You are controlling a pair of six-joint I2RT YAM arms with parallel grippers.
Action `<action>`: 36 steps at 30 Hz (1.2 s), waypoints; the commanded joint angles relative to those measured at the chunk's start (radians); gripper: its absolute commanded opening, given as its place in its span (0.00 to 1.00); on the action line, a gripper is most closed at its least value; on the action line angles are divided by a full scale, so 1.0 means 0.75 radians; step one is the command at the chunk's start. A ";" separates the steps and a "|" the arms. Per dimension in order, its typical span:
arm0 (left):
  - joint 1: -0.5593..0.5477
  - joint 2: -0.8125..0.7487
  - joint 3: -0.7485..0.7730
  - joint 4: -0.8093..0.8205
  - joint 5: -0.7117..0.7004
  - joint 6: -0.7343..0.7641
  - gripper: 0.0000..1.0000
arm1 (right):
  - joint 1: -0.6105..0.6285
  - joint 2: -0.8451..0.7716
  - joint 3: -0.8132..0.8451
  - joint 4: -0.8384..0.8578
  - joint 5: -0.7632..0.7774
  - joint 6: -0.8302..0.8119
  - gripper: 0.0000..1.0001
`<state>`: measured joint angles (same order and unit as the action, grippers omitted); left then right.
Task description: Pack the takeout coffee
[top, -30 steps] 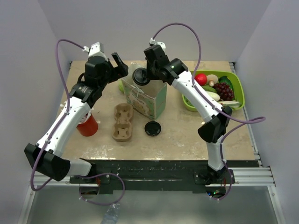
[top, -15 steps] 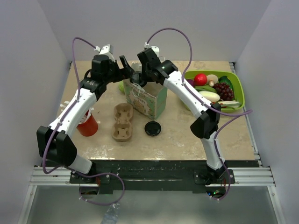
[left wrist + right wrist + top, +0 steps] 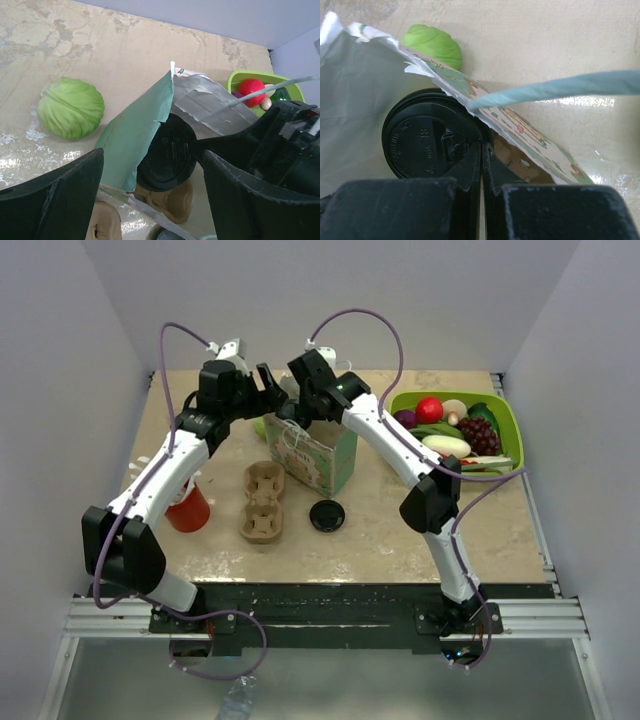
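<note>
Both arms swung in over the paper bag [image 3: 318,455], so now the right gripper [image 3: 481,147] pinches the takeout coffee [image 3: 422,140] by its lid rim just inside the bag's mouth, cup body hidden, while the left gripper [image 3: 152,155] gapes wide astride the bag's edge.

Robotics lab cell: plain white walls [image 3: 330,300], aluminium rail [image 3: 560,618], worn tabletop [image 3: 390,535].
</note>
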<state>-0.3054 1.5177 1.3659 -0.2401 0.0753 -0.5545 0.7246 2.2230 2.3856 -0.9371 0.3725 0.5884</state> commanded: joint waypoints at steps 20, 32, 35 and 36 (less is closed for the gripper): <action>0.010 0.042 -0.011 0.069 0.096 0.079 0.76 | 0.009 0.132 0.065 -0.025 -0.012 0.052 0.00; 0.010 0.052 -0.007 0.058 0.102 0.095 0.74 | 0.011 0.139 0.034 0.012 -0.043 0.087 0.03; 0.010 0.054 -0.003 0.056 0.106 0.093 0.74 | 0.012 0.135 0.034 0.014 -0.049 0.093 0.07; 0.010 0.054 -0.003 0.054 0.106 0.095 0.74 | 0.012 0.129 0.032 0.016 -0.049 0.093 0.10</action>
<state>-0.3031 1.5562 1.3609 -0.2317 0.1284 -0.5037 0.7277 2.3199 2.3920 -0.9497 0.3611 0.6235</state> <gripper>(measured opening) 0.746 0.068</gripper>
